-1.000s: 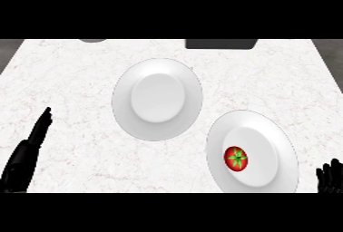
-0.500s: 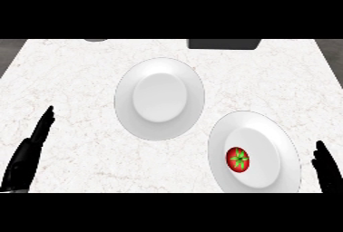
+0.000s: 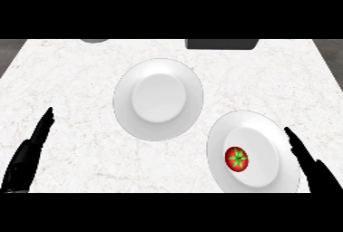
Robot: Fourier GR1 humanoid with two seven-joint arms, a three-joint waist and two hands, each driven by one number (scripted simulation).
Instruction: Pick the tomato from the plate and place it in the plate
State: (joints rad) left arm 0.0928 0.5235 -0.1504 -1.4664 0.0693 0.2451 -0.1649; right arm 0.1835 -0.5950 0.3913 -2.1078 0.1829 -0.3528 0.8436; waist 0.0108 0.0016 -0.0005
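Note:
A red tomato [image 3: 236, 159] with a green stem lies left of the middle of a white plate [image 3: 268, 136] at the right front of the counter. A second white plate [image 3: 158, 99], with nothing on it, sits further back near the centre. My right hand [image 3: 312, 165] stands at the right rim of the tomato's plate, fingers straight and pointing away from me, apart from the tomato. At the left front edge rests my left hand [image 3: 26, 156], open with fingers up.
The counter top [image 3: 67, 81] is white marble. A dark rectangular object [image 3: 222, 43] sits at the back edge, right of centre. A grey round object [image 3: 94, 41] shows partly at the back left.
My right hand has come up from the lower right corner and moved left to the right rim of the tomato's plate. The left hand, tomato and plates have stayed put.

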